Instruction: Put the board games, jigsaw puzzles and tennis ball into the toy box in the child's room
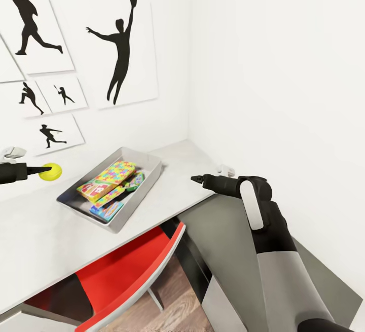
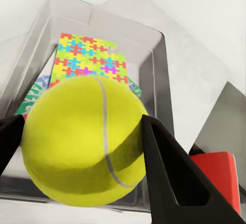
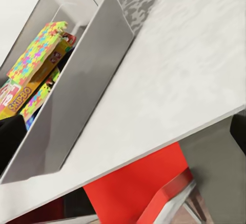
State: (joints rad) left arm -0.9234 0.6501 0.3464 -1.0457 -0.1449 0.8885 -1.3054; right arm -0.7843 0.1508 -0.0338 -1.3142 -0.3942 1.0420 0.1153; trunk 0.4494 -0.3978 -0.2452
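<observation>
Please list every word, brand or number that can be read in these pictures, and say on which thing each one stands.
"SKIP-BO": on the yellow and red board game lying in the toy box, read in the right wrist view.
On the same box in the head view: print too small to read.
The puzzle boxes, the tennis ball and the wall posters carry no text that I can make out.

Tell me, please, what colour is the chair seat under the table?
Red, with a pale grey edge. The chair shows best in the head view.

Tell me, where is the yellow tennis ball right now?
The tennis ball is pinched in the left tool, up in the air at the head view's left, just beside the grey toy box on the table.
</observation>
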